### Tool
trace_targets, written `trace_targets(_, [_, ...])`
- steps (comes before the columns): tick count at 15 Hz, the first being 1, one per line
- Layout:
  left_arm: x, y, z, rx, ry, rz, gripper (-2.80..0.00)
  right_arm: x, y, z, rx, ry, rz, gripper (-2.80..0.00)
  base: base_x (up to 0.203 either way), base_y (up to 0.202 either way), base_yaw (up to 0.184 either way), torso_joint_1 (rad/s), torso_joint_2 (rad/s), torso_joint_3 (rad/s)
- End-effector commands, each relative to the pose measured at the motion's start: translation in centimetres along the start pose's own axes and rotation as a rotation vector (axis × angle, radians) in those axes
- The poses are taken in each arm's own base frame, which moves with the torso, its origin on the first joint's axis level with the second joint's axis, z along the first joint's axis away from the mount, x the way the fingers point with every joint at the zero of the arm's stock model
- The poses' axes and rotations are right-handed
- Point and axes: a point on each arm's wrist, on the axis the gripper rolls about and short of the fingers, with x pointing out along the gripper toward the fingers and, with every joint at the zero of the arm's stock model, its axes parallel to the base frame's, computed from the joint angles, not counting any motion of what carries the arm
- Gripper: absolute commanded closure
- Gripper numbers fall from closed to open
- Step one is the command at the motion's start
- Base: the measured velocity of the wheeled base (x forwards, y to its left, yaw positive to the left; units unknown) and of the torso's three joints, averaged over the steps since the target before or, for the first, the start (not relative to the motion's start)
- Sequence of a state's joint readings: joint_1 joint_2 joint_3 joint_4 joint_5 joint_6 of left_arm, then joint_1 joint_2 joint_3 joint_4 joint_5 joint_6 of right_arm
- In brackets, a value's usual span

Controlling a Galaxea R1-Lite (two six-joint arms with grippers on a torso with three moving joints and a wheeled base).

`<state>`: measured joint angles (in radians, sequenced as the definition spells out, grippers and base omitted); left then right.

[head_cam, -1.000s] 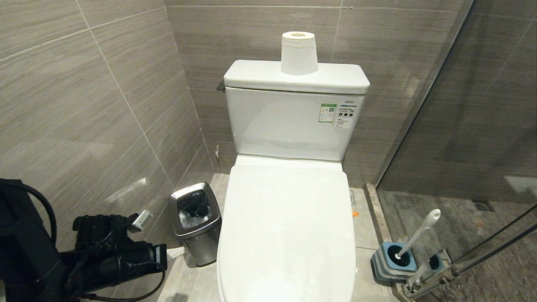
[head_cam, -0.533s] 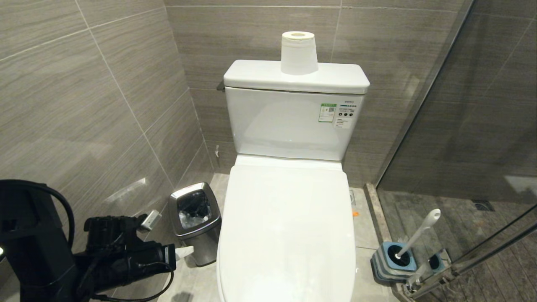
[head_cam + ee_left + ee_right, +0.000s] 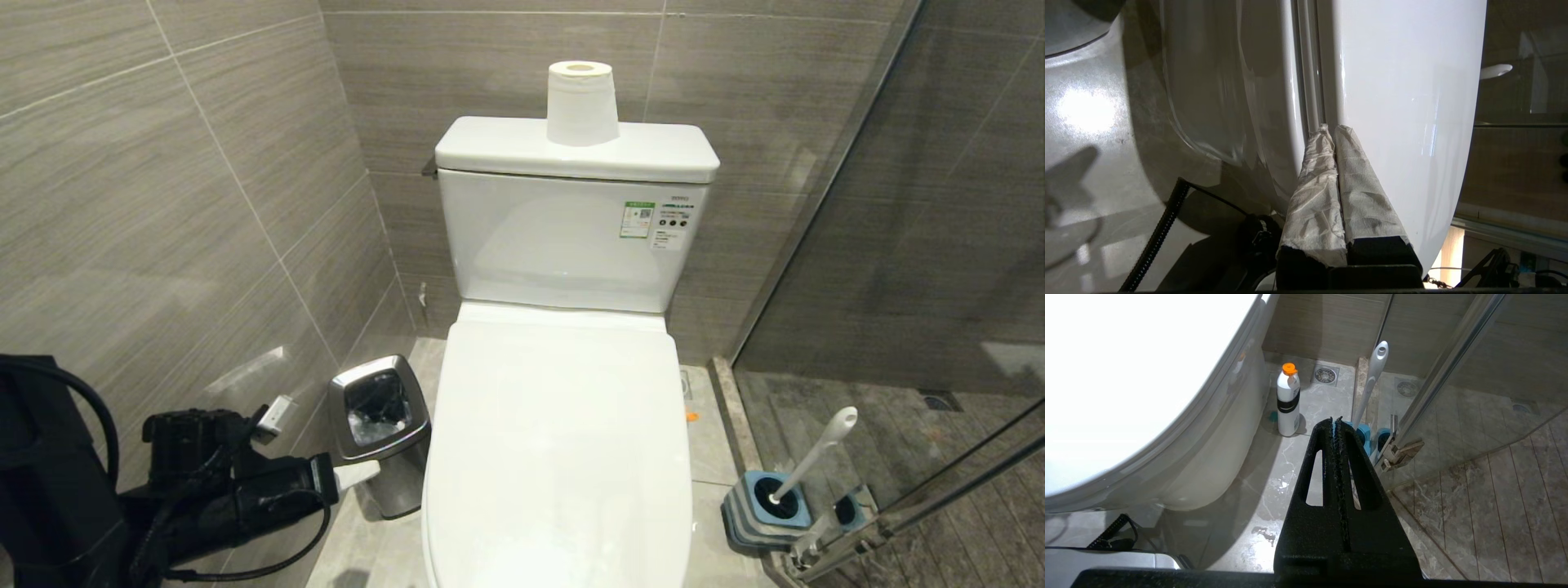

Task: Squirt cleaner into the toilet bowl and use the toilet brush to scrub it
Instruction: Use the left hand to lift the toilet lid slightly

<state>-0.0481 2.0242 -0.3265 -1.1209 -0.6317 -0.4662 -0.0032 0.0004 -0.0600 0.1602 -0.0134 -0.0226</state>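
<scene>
Lid (image 3: 559, 441) down over bowl. Left end effector (image 3: 1331, 128) clenched, empty, tips at lid seam: wedge under edge, lift slowly. Right end effector (image 3: 1336, 419) clenched, idle. Brush (image 3: 812, 453) in holder, 4 o'clock of toilet.

One toilet (image 3: 563, 457), one paper roll (image 3: 581, 102), one steel bin (image 3: 380, 433), one toilet brush (image 3: 812, 453), one orange-capped bottle (image 3: 1288, 402).

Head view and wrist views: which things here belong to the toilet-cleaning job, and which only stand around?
For the job:
- toilet, lid closed over the bowl
- toilet brush in its blue-grey holder
- white bottle with orange cap, likely the cleaner
- left gripper, shut, at the lid's edge

Standing around:
- toilet paper roll
- steel bin
- glass shower door
</scene>
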Motion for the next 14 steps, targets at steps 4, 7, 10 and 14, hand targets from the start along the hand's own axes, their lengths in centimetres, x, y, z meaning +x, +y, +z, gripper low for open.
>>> trace_targets(4, [-0.5, -0.2, -0.6, -0.002, 0.011, 0.001, 0.0, 0.0, 0.0, 0.0, 0.0, -0.001, 0.001, 0.0, 0.0, 0.0, 0.0, 0.0, 0.0, 0.0])
trace_targets(7, [-0.7, -0.2, -0.7, -0.001, 0.018, -0.041, 0.0, 0.0, 0.0, 0.0, 0.0, -0.001, 0.001, 0.0, 0.0, 0.0, 0.0, 0.0, 0.0, 0.0])
trace_targets(10, [-1.2, -0.2, -1.6, 0.01, 0.043, -0.116, 0.0, 0.0, 0.0, 0.0, 0.0, 0.0, 0.0, 0.0, 0.0, 0.0, 0.0, 0.0, 0.0, 0.0])
trace_targets(14, [-1.6, 0.1, -2.1, 0.016, 0.025, -0.115, 0.0, 0.0, 0.0, 0.0, 0.0, 0.0, 0.0, 0.0, 0.0, 0.0, 0.0, 0.0, 0.0, 0.0])
